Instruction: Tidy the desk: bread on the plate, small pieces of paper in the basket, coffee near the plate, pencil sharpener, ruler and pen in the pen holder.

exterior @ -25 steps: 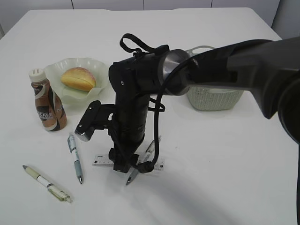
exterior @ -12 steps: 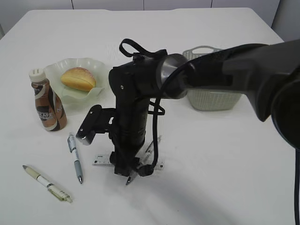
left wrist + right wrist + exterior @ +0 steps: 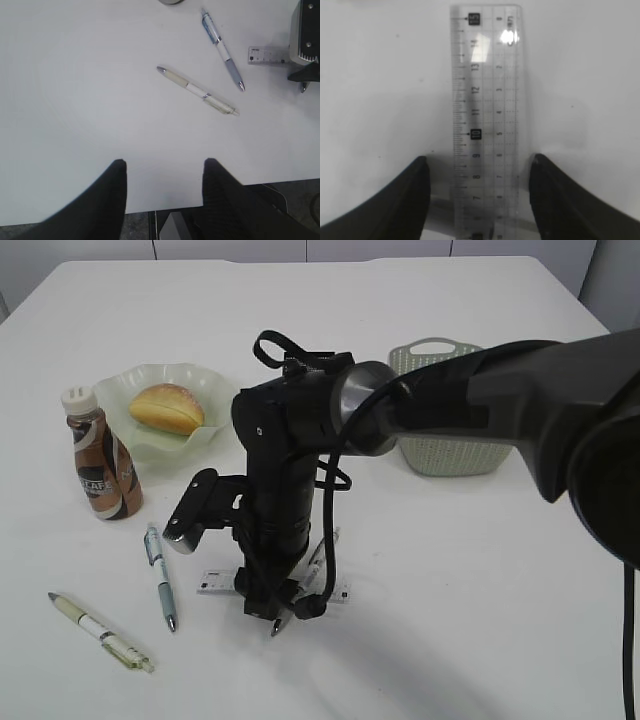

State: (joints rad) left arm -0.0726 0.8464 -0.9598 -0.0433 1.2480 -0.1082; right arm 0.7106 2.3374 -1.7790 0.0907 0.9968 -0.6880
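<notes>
Clear flat ruler (image 3: 486, 125), black markings, is lying on the desk (image 3: 380, 75) between the spread-apart right gripper (image 3: 479, 197) fingers, untouched.

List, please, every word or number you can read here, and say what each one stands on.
"15", "14", "13", "12", "11", "10", "9", "8", "7": along one edge of the clear ruler, in the right wrist view.
Smaller digits on its other edge: too faint to read surely.
Coffee label: too blurred to read.
Pen barrels: no readable print.
</notes>
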